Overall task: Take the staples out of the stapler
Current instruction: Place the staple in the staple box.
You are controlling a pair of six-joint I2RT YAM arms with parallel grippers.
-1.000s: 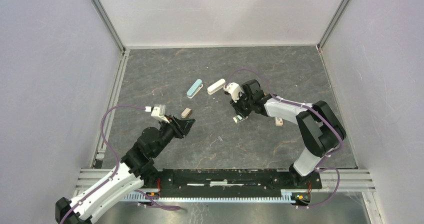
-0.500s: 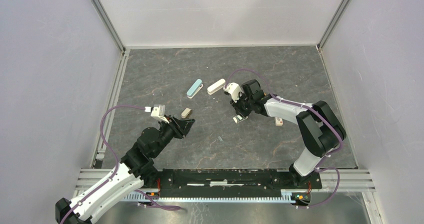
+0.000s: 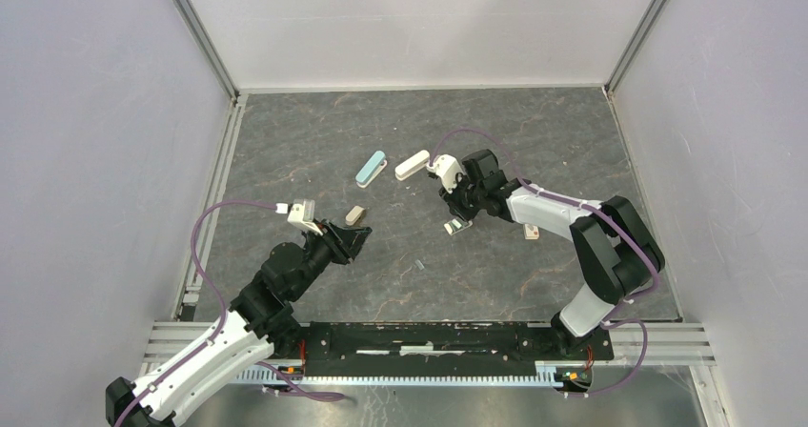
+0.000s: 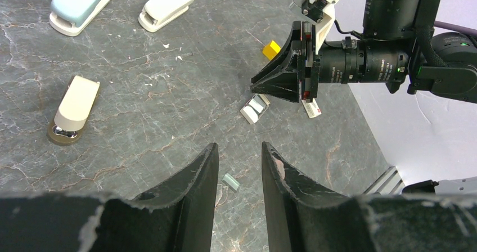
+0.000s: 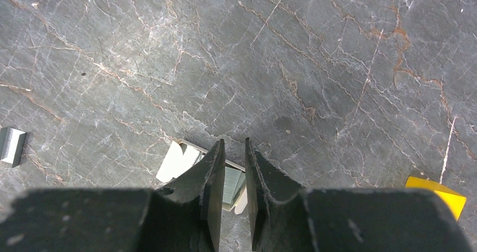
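Note:
A short grey strip of staples (image 3: 418, 266) lies on the table; it also shows in the left wrist view (image 4: 230, 181) and at the left edge of the right wrist view (image 5: 11, 145). My left gripper (image 3: 360, 239) is open and empty, and its fingertips (image 4: 211, 156) frame that strip from above. My right gripper (image 3: 455, 212) hovers over a small open white box (image 5: 174, 161) holding grey staples (image 5: 232, 183). Its jaws stand a narrow gap apart with nothing between them. A teal stapler (image 3: 371, 169), a white stapler (image 3: 412, 165) and a beige stapler (image 3: 355, 214) lie shut.
A yellow cube (image 4: 271, 49) sits behind the right gripper and also shows in the right wrist view (image 5: 436, 194). A small white box with a red mark (image 3: 531, 232) lies under the right forearm. White walls and metal rails ring the dark marbled table (image 3: 314, 132).
The right arm has shifted very slightly over the open box. The left arm and the objects have not moved.

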